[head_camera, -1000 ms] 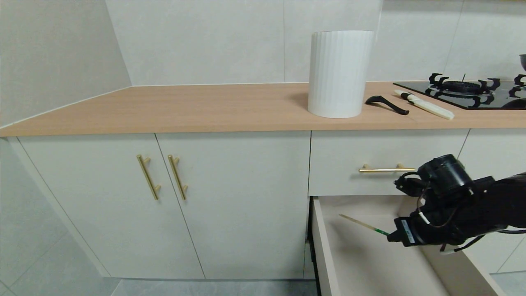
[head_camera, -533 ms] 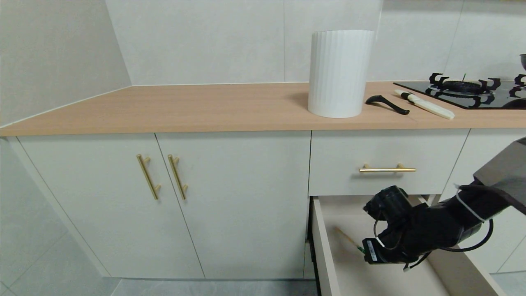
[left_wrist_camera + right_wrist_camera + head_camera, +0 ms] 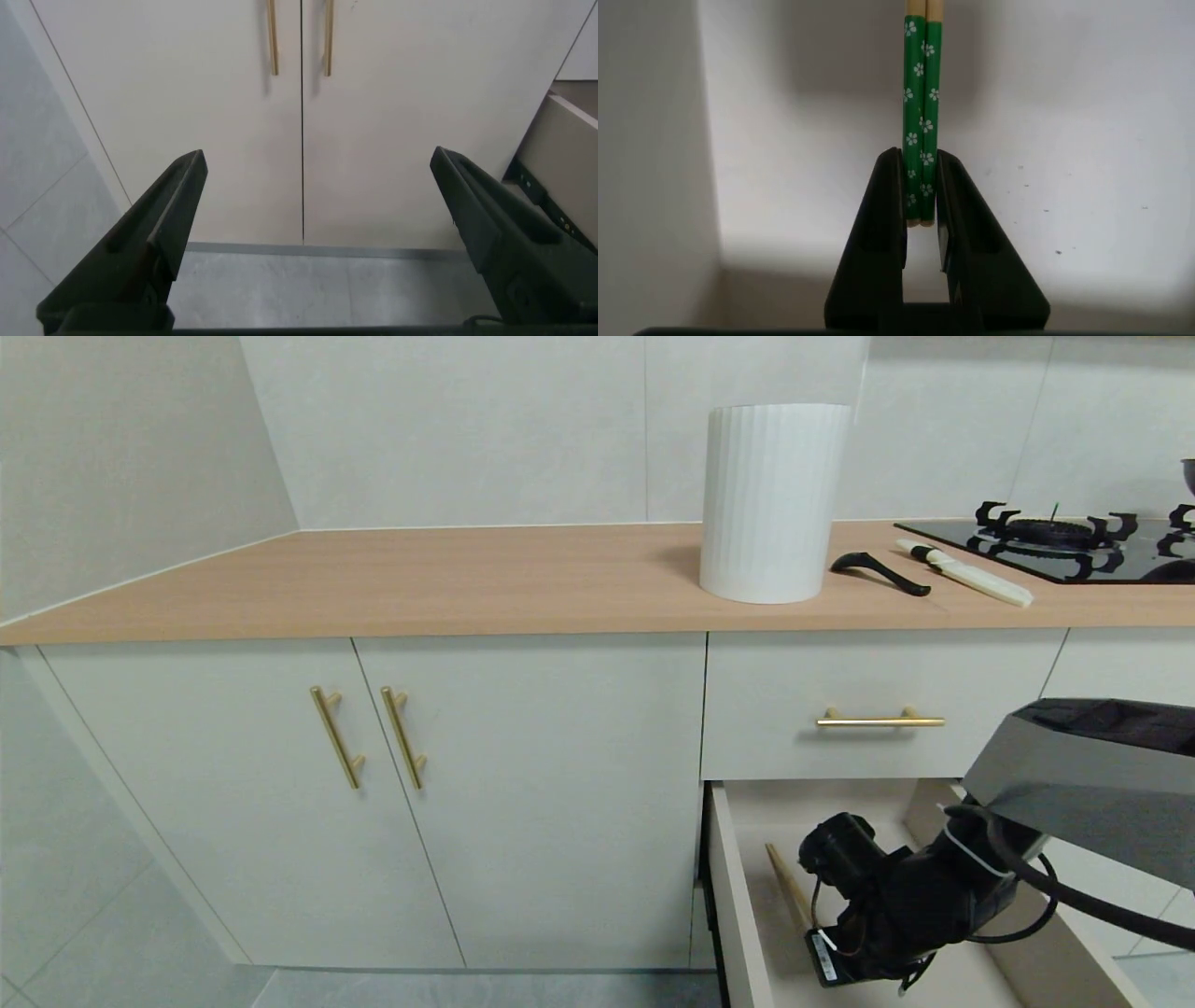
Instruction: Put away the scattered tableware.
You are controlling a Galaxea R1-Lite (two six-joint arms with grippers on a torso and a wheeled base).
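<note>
In the lower right of the head view, inside the open drawer (image 3: 738, 896): one pair of chopsticks (image 3: 922, 93), clamped at the painted end in my right gripper (image 3: 922, 210), its fingers drawn narrow on both sticks together. Whether the far tips touch the drawer floor I cannot tell.

Material: pale bamboo shafts, slender and straight. The butt ends are lacquered green with small white flowers.

Handling, by my estimate: very light, stiff, and smooth enough to roll or scissor apart if pinched unevenly. Best taken across both sticks near the thick end.

Drawer: matt cream board, flat floor.

Left gripper (image 3: 316, 159): fingers spread wide, holding nothing, facing the cabinet doors (image 3: 374, 140) with their brass bar handles.

On the bench (image 3: 467, 579), upper right: black curved utensil (image 3: 878, 571) and cream-and-black knife (image 3: 966, 574), beside a white ribbed canister (image 3: 770, 504).
</note>
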